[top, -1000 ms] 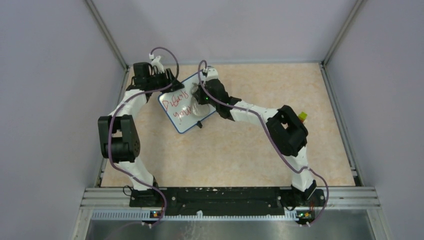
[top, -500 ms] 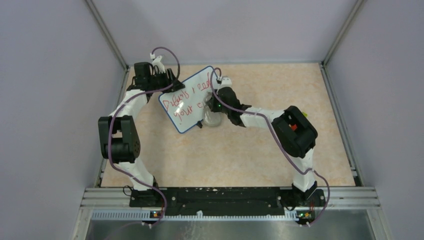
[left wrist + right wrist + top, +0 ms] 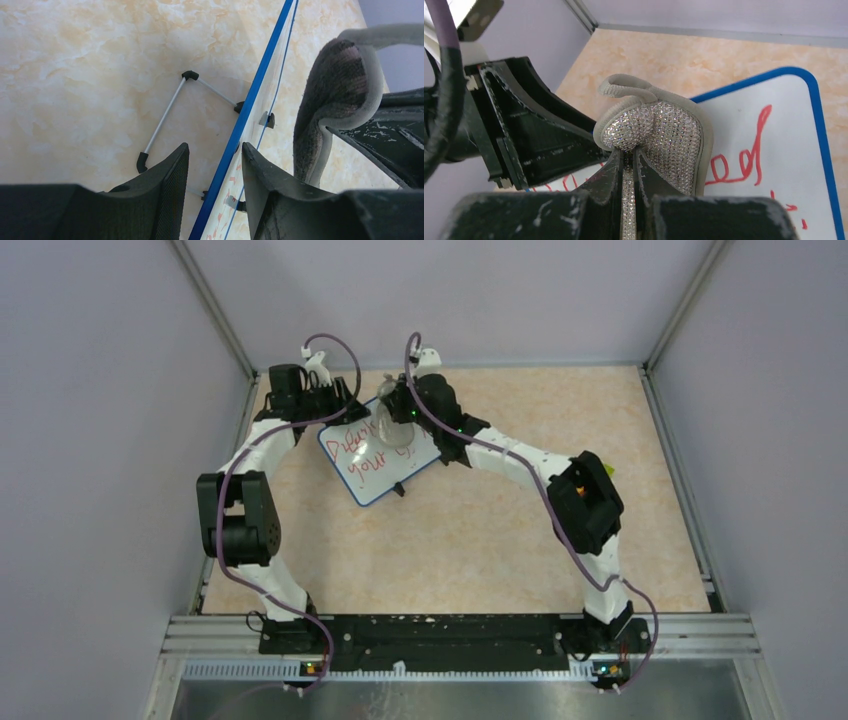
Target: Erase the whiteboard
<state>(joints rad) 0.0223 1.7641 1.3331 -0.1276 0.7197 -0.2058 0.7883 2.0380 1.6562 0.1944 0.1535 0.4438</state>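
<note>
Plainly, red writing (image 3: 744, 160) covers our whiteboard (image 3: 375, 475). At its twelve o'clock, right gripper (image 3: 629, 157) clamps the eraser pad (image 3: 664, 135). Whether left gripper (image 3: 215, 150) grips, we cannot tell.

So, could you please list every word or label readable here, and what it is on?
"your": red handwriting, second line on the whiteboard, top view.
First line: begins with "D"; the rest too small, partly behind the eraser pad.
Right wrist view: red loops, perhaps "eed"; not sure.
No other text is readable.
</note>
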